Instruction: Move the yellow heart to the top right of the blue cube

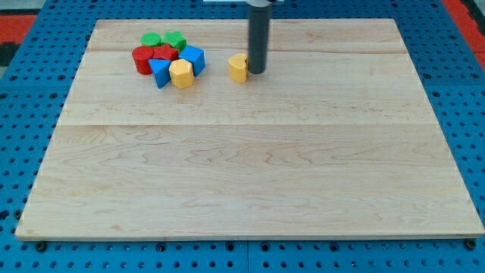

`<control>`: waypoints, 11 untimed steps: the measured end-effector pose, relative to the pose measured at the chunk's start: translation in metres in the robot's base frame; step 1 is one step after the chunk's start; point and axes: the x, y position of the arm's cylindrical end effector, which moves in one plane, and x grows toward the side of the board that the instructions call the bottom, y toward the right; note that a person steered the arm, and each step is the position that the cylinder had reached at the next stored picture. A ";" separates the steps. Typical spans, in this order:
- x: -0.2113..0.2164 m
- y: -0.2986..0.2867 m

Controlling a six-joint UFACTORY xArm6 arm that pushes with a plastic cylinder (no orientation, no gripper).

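Note:
The yellow heart point(238, 67) lies on the wooden board near the view's top, a little left of centre. My tip point(257, 72) stands right against the heart's right side. The blue cube point(193, 58) sits to the heart's left, at the right edge of a cluster of blocks, with a small gap between cube and heart.
The cluster at the view's top left also holds a yellow hexagon point(181, 74), a blue triangle point(159, 72), a red cylinder point(142, 60), a red star-like block point(163, 53), a green cylinder point(151, 39) and a green block point(175, 40). The board point(250, 167) lies on a blue pegboard.

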 end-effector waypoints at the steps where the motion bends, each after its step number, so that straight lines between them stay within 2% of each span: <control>1: -0.009 -0.014; 2: 0.019 0.025; 3: 0.023 -0.010; 5: -0.033 -0.014; 6: -0.025 0.045; 7: 0.055 0.062; 9: 0.026 0.006; 10: 0.037 -0.005; 11: 0.013 -0.041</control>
